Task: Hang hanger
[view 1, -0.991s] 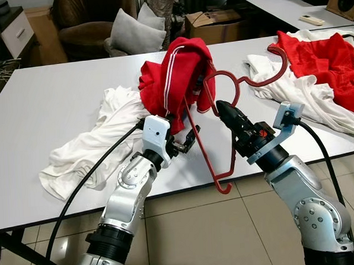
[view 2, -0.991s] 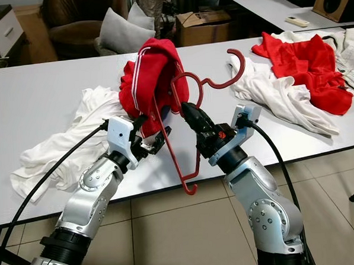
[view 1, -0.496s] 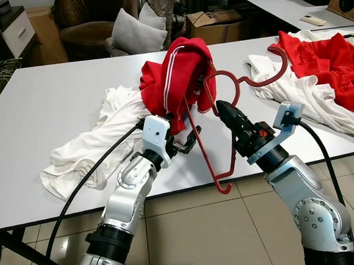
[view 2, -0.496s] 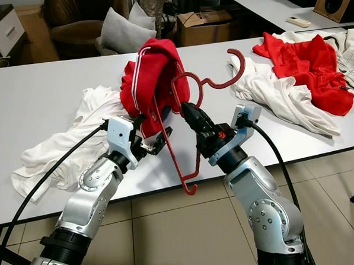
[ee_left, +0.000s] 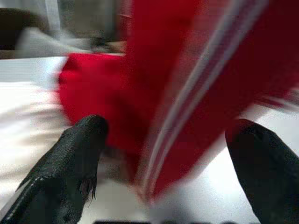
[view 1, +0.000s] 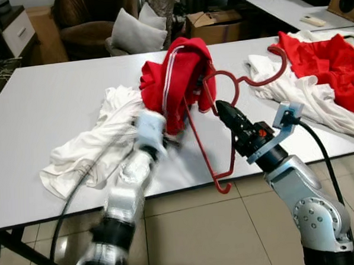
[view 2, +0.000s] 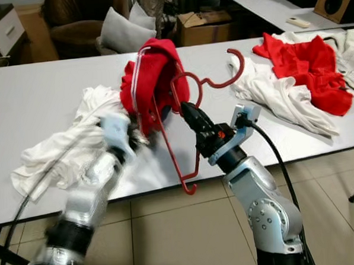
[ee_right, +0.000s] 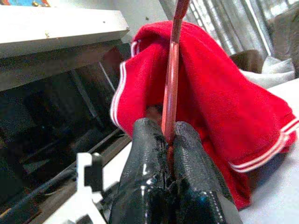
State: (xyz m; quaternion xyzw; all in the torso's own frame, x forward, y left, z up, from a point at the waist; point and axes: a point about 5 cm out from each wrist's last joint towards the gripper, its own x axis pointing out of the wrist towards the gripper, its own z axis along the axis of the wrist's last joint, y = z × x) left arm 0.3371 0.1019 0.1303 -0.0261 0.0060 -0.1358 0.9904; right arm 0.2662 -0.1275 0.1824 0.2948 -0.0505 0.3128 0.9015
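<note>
Red hanger (view 1: 219, 127) in the middle of the frame, above the bench (view 1: 57, 103), red shirt (view 1: 177, 79) draped on. Right gripper (view 1: 223, 110) jaws pinched tight on its wire. Left gripper (ee_left: 168, 154) jaws wide, holding nothing. Could slide off if tilted.

We are seeing a white table (view 1: 44, 98) carrying a crumpled white garment (view 1: 89, 149) at its left side and a heap of red and white clothes (view 1: 316, 72) at its right; beyond it are sitting a grey cushion (view 1: 133, 31), a cardboard box (view 1: 215, 20) and a brown armchair (view 1: 82, 19).
</note>
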